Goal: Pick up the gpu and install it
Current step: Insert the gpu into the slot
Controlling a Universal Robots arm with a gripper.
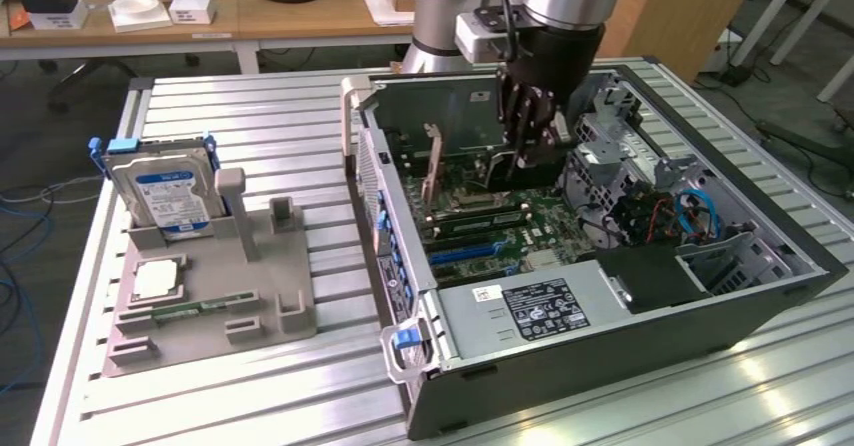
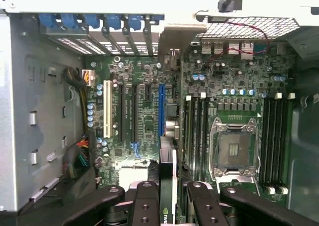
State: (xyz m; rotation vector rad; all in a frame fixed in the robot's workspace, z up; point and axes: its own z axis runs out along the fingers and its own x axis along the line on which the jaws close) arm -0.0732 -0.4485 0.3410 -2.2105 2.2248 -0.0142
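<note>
One gpu [image 2: 167,178] held edge-on above one motherboard [image 2: 144,116].

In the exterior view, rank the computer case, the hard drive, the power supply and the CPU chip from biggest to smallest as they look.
1. computer case
2. power supply
3. hard drive, standing upright in the grey holder
4. CPU chip

Power supply and hard drive look close, so that order is unsure.
</note>
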